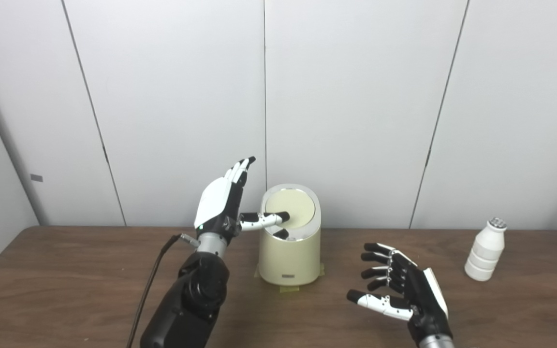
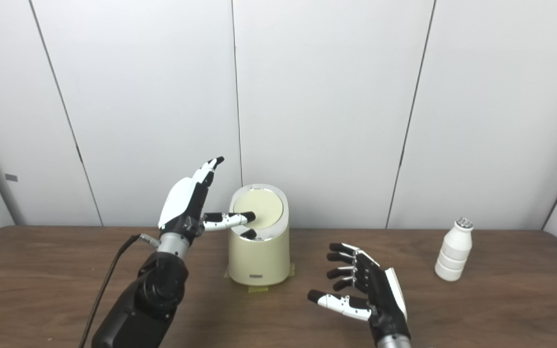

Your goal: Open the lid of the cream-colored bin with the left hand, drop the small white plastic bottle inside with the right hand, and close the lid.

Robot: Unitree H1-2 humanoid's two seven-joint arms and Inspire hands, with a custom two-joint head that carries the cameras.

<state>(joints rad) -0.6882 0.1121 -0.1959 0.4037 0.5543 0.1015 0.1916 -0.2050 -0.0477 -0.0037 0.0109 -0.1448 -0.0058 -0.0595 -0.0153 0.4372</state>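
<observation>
At the centre of the frame, the cream bin [image 1: 289, 244] stands upright on the brown counter [image 1: 65, 270], its round lid [image 1: 290, 209] tilted. The white bottle [image 1: 485, 250] stands well apart at the right edge, cap up, the right hand between it and the bin. A black cable [image 1: 150, 285] trails along the left arm. The left hand [image 1: 220, 203] is raised beside the bin, fingers up and together, thumb lying across the lid. The right hand [image 1: 399, 287] hovers lower right, empty, fingers spread and curled.

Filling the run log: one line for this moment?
left hand open, thumb over bin lid | lid closed | right hand part shut, empty | bottle upright on table, untouched
</observation>
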